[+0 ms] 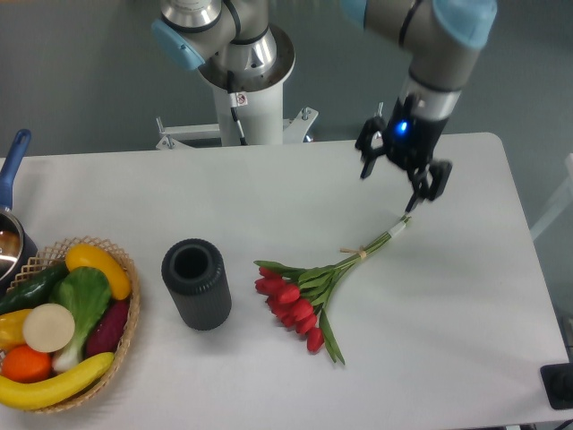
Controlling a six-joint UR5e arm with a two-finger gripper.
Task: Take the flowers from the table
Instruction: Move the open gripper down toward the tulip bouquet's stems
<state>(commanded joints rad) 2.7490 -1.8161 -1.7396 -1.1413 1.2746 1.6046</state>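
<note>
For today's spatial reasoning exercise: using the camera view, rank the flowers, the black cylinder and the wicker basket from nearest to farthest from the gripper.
1. The flowers: stem tips lie just below the open gripper, right of centre.
2. The black cylinder: mid-table, left of the flowers.
3. The wicker basket: far left edge of the table, holding fruit and vegetables.

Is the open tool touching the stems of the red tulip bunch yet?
Cannot tell. In the fixed camera view the two-finger tool sits open right at the stem end of the red tulip bunch; one fingertip nearly overlaps the stems, with no plain gap or contact.
</note>
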